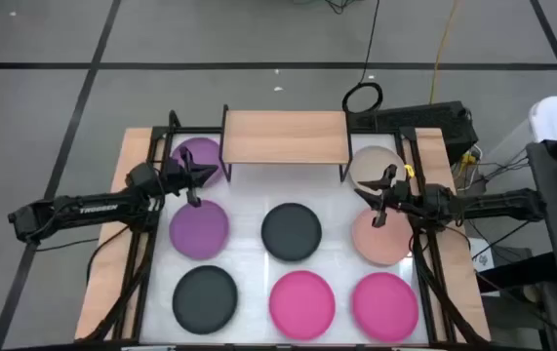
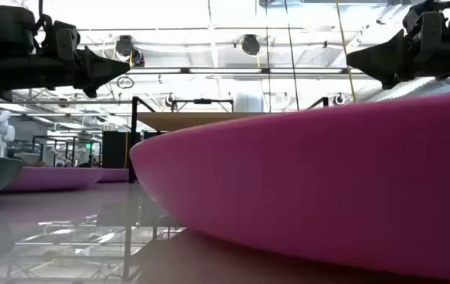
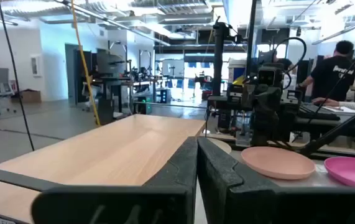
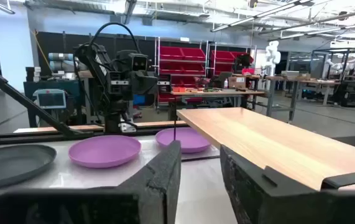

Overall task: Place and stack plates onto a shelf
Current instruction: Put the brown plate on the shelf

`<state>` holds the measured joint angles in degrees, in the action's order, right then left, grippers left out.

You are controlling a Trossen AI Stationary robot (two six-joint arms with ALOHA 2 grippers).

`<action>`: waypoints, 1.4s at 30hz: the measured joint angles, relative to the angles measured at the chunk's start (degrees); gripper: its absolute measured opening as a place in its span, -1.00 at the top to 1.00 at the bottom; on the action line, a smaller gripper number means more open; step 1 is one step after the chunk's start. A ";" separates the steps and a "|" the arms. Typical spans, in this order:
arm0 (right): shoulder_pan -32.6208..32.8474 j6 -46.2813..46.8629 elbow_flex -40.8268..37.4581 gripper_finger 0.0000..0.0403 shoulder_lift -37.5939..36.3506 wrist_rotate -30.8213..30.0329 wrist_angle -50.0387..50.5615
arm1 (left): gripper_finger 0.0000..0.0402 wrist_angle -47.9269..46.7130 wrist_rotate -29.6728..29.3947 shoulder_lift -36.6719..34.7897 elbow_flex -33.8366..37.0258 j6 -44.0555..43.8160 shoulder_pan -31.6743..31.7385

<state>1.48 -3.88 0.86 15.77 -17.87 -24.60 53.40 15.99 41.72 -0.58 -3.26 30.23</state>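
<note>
**Plates all on tabletop, shelf bare**

High view: left gripper (image 1: 196, 187), jaws closed and empty, hangs between two purple plates (image 1: 199, 230); right gripper (image 1: 379, 205), jaws slightly parted and empty, hangs between a beige and a salmon-pink plate. Wrist views: wooden shelf (image 1: 285, 137) lies ahead of both.

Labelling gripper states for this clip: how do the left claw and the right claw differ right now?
The left claw hangs between the two purple plates, while the right claw hangs over a beige and a salmon-pink plate. In its own wrist view the left claw's fingers are pressed together, shut; the right claw's fingers stand apart, open. Both are empty, raised above the table and level with the shelf.
</note>
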 joint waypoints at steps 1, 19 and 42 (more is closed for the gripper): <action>0.00 0.00 0.02 0.51 -0.02 -0.02 0.00 | 0.93 0.01 -0.02 -0.01 0.00 -0.01 -0.01; 0.01 2.76 0.01 0.51 0.00 0.13 -2.06 | 0.93 0.01 0.00 0.00 -0.01 0.01 -0.01; 0.02 5.62 29.60 0.51 23.23 -2.15 48.21 | 0.93 0.26 -0.02 -0.01 -0.01 0.00 -0.01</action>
<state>1.50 1.75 30.47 39.00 -20.01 23.61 53.66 15.97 41.71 -0.59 -3.25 30.22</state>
